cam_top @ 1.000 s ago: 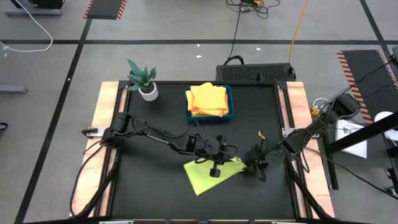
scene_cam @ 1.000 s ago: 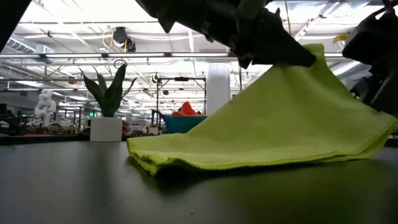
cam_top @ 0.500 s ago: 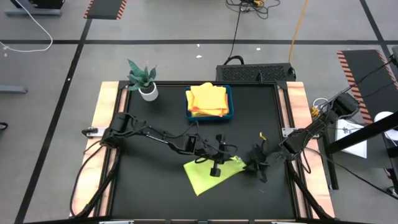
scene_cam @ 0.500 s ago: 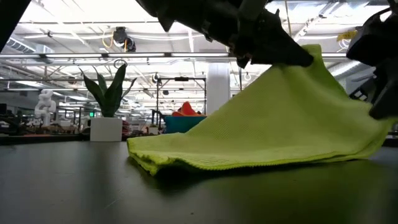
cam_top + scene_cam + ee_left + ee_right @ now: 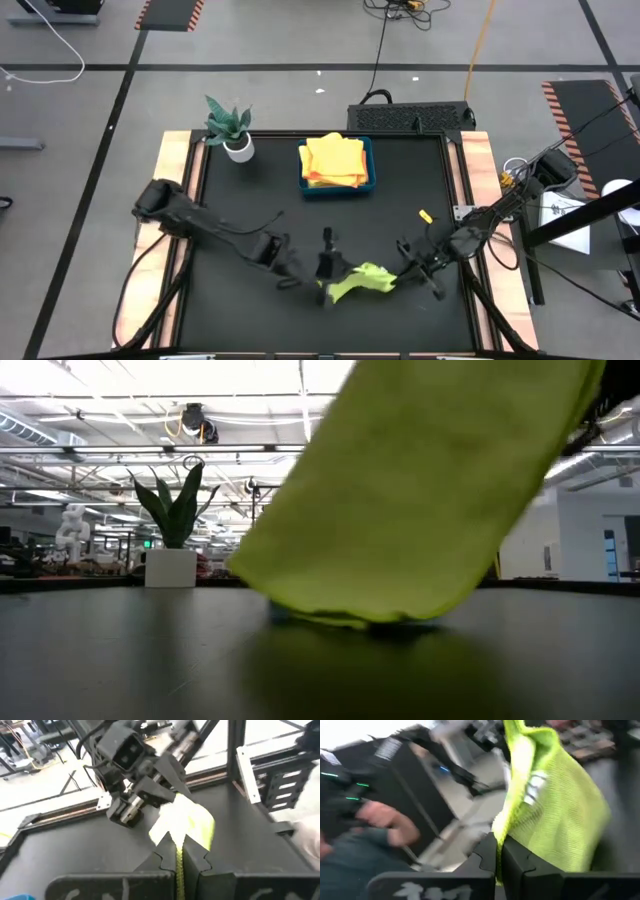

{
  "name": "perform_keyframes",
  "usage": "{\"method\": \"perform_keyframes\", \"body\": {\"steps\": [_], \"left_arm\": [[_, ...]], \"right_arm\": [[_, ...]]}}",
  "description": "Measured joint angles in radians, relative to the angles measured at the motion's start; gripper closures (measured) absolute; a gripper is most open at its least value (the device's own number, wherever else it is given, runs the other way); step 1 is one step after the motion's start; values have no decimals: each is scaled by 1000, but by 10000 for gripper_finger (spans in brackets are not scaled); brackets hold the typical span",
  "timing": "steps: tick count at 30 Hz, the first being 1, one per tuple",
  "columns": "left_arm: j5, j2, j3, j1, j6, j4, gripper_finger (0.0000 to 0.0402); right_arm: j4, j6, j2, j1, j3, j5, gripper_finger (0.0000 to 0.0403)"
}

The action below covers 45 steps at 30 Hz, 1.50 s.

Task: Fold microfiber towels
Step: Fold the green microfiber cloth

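Near the front edge of the black surface (image 5: 230, 190) we see one lime green towel (image 5: 362, 280), bunched and lifted between the two hands. In the low view it hangs close to the camera, and its lower edge touches the surface or comes very near to it.

The left hand (image 5: 328, 283) is at the left end of this towel. Its arm reaches low across the surface from the far left side toward the near middle. In the left wrist view its two fingers (image 5: 161, 861) are closed together with the edge of the towel pinched between them.

The right hand (image 5: 402, 277) is at the right end of the same towel. Its arm comes in from the right edge of the surface and stretches low to the left. In the right wrist view its fingers (image 5: 487, 852) are also closed on the green cloth, which rises above them.

Farther back, near the middle of the far edge, there is one blue tray (image 5: 369, 160). Inside it lies a stack of folded towels (image 5: 333, 160), yellow on top with orange below; how many are in the stack we cannot tell.

At the far left corner stands one small plant (image 5: 228, 122) in a white pot (image 5: 238, 149).
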Motion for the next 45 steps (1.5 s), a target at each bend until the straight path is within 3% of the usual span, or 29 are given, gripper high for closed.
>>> {"method": "perform_keyframes", "body": {"steps": [3,6,10,14,19,27,34,40,45], "left_arm": [[-69,-54,0,-63,-23,-25,397],[-143,-82,0,-119,-48,-22,398],[-201,-85,0,-182,-98,-26,397],[-272,-72,0,-242,-136,-27,399],[-401,-72,0,-336,-137,44,399],[-472,-72,0,-442,-165,138,398],[-492,-67,-51,-410,-315,70,397],[-476,-97,-205,-314,-427,13,394],[-524,-201,-359,-253,-459,-16,397]], "right_arm": [[111,-19,0,-2,7,-57,402],[115,-47,0,-2,57,-93,402],[-108,-86,30,25,210,-102,402],[-344,-129,139,67,409,-83,402],[-402,-172,226,112,580,-71,402],[-403,-162,241,132,645,7,403],[-522,-25,273,90,644,87,403],[-687,61,304,0,642,213,403],[-765,22,311,-96,642,234,403]]}}
